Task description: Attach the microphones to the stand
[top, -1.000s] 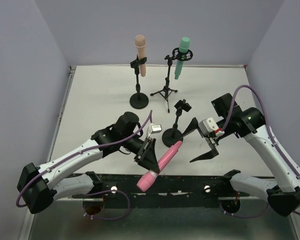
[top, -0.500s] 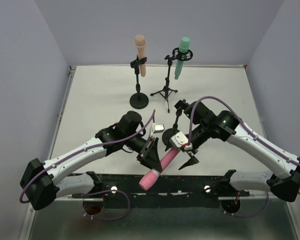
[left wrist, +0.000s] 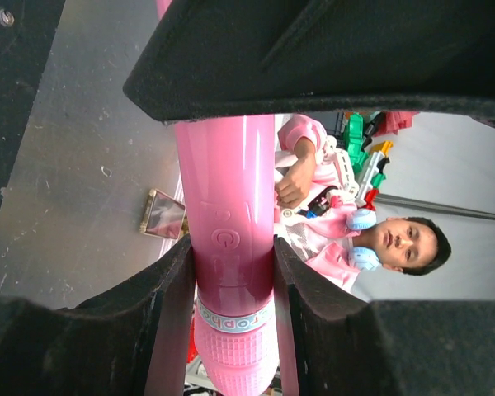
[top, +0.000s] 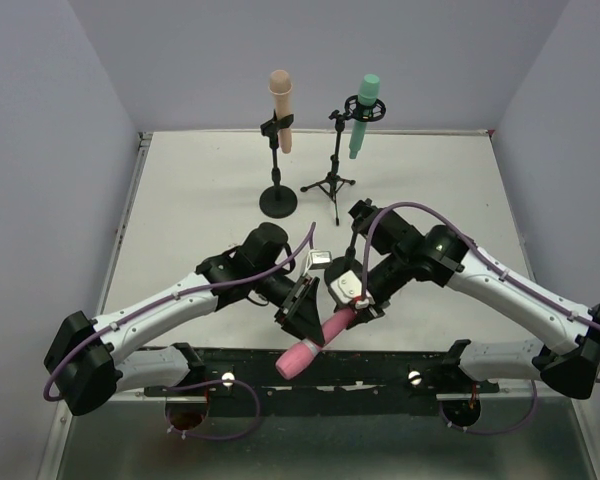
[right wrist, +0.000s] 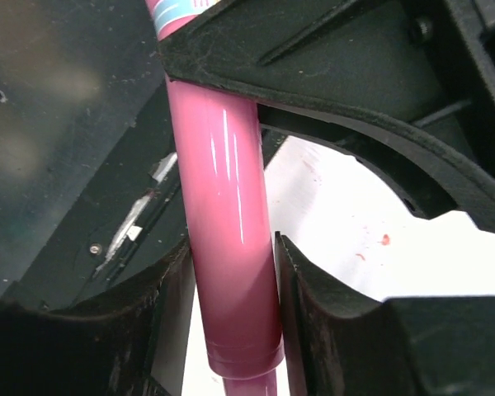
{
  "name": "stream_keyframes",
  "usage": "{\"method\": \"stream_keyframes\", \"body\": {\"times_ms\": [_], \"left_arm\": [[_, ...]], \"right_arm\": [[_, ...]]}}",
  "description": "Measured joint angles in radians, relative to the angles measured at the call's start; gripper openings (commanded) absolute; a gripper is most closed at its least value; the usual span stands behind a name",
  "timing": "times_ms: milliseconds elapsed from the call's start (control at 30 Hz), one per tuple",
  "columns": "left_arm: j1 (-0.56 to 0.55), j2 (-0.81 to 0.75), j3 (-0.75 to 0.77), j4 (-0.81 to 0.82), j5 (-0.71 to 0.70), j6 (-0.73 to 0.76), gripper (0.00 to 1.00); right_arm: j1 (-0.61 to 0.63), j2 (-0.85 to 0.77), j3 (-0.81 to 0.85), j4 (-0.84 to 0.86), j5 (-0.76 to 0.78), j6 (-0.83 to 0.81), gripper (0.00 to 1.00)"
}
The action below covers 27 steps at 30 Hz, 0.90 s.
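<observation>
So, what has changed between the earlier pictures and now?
The right hand swung left from beside the empty stand and closed on the pink microphone, near its handle end. The left hand kept its grip on it, drifting only slightly. The beige microphone and green microphone stayed mounted at the back.

On the flat white table top [top: 200,200], at the back, 2 stands side by side. On the left, the black metal stand with a round foot [top: 277,200], with the slim beige-peach plastic microphone [top: 281,110] upright in its clip. Just to the right, the black metal tripod stand [top: 332,185], with the slim mint green plastic microphone [top: 363,115] in its ring. Nearer, in the middle, a 3rd black stand with a clip on top [top: 360,210]. Just in front of it, over the near edge, the slim pink plastic microphone [top: 302,355], slanted, pinched between the black left gripper [top: 308,325] and the black right gripper [top: 358,310].
</observation>
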<state>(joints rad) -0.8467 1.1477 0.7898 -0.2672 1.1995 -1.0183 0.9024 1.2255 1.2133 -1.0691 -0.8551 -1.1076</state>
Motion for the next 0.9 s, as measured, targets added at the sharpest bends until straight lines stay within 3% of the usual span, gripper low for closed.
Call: {"method": "stream_keyframes", "body": {"times_ms": [200,333,433,733,900], "left_arm": [[0.014,0.0,0.001,-0.018,0.003,0.0,0.22],[0.03,-0.001,0.001,-0.019,0.016,0.001,0.54],[0.049,-0.01,0.006,-0.029,0.017,0.012,0.69],[0.196,-0.106,0.114,-0.138,-0.042,0.109,0.79],[0.233,-0.297,0.118,-0.118,-0.256,0.215,0.98]], "right_arm": [[0.002,-0.003,-0.015,-0.001,0.0,-0.005,0.36],[0.001,-0.014,-0.016,0.005,0.0,-0.004,0.36],[-0.001,-0.025,-0.024,0.014,-0.004,-0.002,0.35],[-0.061,-0.075,-0.05,-0.029,-0.076,0.008,0.32],[-0.211,-0.145,-0.045,-0.029,-0.163,0.074,0.32]]}}
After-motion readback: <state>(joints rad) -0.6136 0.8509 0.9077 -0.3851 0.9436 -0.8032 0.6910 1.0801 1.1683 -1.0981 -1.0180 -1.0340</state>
